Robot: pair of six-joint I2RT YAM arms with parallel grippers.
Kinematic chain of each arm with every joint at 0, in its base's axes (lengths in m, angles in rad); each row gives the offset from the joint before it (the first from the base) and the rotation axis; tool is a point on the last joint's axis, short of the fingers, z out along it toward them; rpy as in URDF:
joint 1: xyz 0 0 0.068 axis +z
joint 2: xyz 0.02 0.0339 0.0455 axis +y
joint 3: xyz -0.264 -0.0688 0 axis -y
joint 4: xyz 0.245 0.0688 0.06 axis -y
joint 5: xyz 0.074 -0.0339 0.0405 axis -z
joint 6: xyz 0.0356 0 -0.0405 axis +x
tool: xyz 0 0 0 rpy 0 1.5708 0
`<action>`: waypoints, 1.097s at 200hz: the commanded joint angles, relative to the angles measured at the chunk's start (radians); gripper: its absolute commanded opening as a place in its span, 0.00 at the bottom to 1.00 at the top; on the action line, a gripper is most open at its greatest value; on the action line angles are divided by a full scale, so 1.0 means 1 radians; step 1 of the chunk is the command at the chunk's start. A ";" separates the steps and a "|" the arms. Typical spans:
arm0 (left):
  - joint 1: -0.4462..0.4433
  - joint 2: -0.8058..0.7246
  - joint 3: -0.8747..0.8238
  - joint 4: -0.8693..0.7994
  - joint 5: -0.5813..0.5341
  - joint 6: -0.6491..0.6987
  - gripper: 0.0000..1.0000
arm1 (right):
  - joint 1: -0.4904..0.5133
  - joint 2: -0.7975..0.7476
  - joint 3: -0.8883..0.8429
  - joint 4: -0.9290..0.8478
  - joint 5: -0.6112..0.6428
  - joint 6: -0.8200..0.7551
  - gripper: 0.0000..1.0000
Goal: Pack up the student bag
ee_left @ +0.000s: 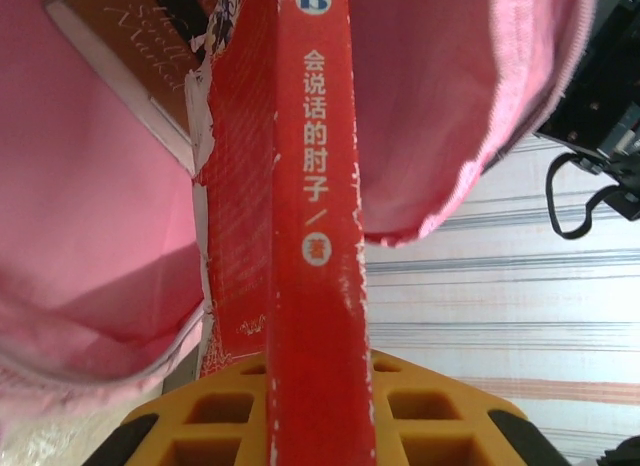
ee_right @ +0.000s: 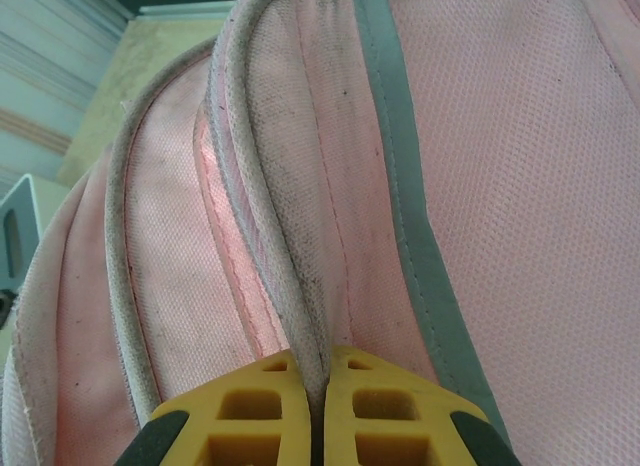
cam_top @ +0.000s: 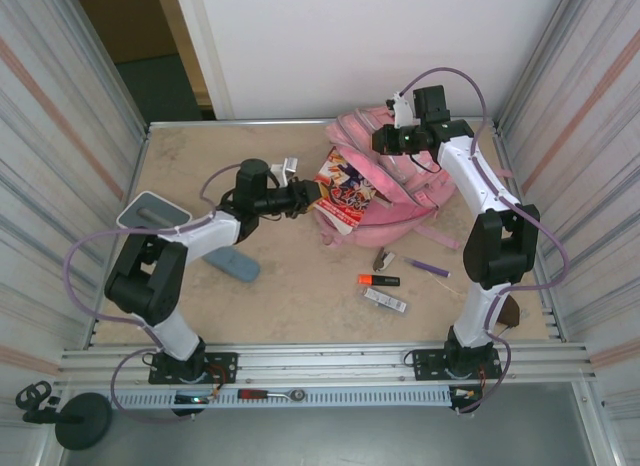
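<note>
Left claw (cam_top: 303, 194) level, wrist outstretched, tight around red book (cam_top: 345, 193) at student bag (cam_top: 425, 191)

We record the student bag (cam_top: 400, 176) as pink woven fabric with pale grey piping and a grey-green band. The book (ee_left: 315, 236) has a red spine with white characters. The left claw (ee_left: 318, 406) and right claw (ee_right: 322, 406) are yellow with black edging. The table (cam_top: 300, 296) is mottled beige, the highlighter (cam_top: 378, 280) orange and black, and the pen (cam_top: 428, 267) purple.
</note>
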 commanded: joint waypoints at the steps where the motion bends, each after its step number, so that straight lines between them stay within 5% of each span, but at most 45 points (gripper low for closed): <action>1: -0.006 0.033 0.073 0.131 0.030 -0.027 0.00 | -0.016 -0.061 0.077 0.112 -0.105 0.060 0.00; 47: -0.033 0.190 0.245 0.188 0.052 -0.084 0.00 | -0.022 -0.044 0.098 0.117 -0.165 0.075 0.00; 114: -0.058 0.567 0.691 -0.039 0.002 -0.016 0.00 | -0.024 0.036 0.125 0.138 -0.384 0.022 0.00; 134: -0.070 0.687 0.853 -0.139 -0.041 0.024 0.04 | -0.021 0.080 0.181 0.140 -0.437 0.017 0.00; 146: -0.071 0.736 0.913 -0.173 -0.063 0.037 0.15 | -0.018 0.098 0.188 0.145 -0.439 0.016 0.00; 185: -0.030 0.604 0.703 -0.144 -0.107 0.118 0.52 | -0.023 0.121 0.189 0.123 -0.377 -0.014 0.00; 219: 0.024 0.347 0.434 -0.167 -0.116 0.242 0.63 | -0.027 0.138 0.181 0.101 -0.301 -0.022 0.00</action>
